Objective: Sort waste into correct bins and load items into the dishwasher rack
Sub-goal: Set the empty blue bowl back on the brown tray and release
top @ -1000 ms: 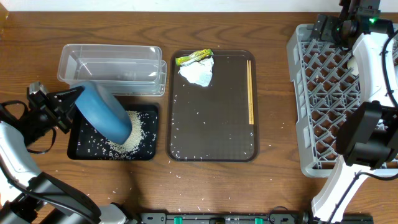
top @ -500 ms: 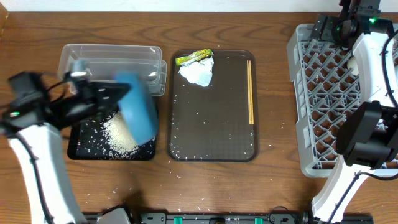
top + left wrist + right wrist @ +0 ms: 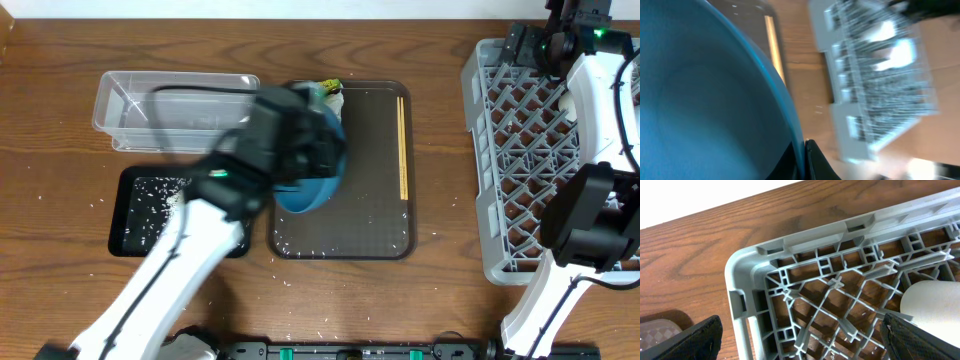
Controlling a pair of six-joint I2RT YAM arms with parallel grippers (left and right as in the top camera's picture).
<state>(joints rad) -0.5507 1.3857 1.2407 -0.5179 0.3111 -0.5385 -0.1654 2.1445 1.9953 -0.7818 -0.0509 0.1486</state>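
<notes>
Dark-blue bowl, rigid, smooth and likely breakable, we hold by its rim, left jaws pinching it, right jaws spread wide.

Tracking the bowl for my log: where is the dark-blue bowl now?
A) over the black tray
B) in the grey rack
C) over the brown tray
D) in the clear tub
C: the dark-blue bowl, gripped at its rim by the left tool, is over the left part of the brown tray in the overhead view.
</notes>
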